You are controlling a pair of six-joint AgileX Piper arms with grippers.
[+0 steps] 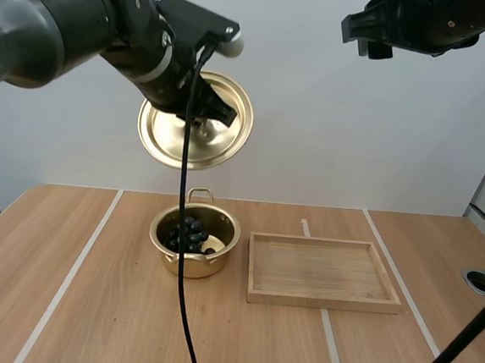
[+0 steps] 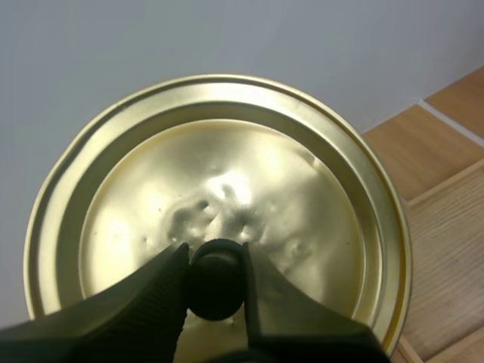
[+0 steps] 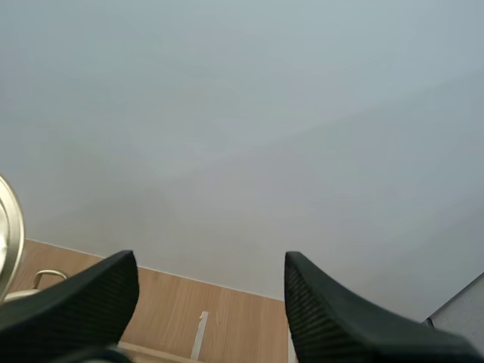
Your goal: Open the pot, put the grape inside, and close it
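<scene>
A gold pot (image 1: 194, 243) stands open on the table left of centre, with a dark bunch of grapes (image 1: 190, 235) inside it. High above the pot my left gripper (image 1: 204, 117) holds the gold lid (image 1: 196, 120) tilted on edge. In the left wrist view its fingers (image 2: 162, 291) are shut on the lid's black knob (image 2: 216, 277), and the lid (image 2: 219, 204) faces the camera. My right gripper (image 3: 212, 283) is raised at the upper right, its arm (image 1: 426, 23) high over the table, fingers apart with nothing between them.
A wooden tray (image 1: 324, 272) lies just right of the pot, with nothing on it. The table (image 1: 86, 321) has pale tape lines along it. A round hole (image 1: 483, 281) sits near the table's right edge.
</scene>
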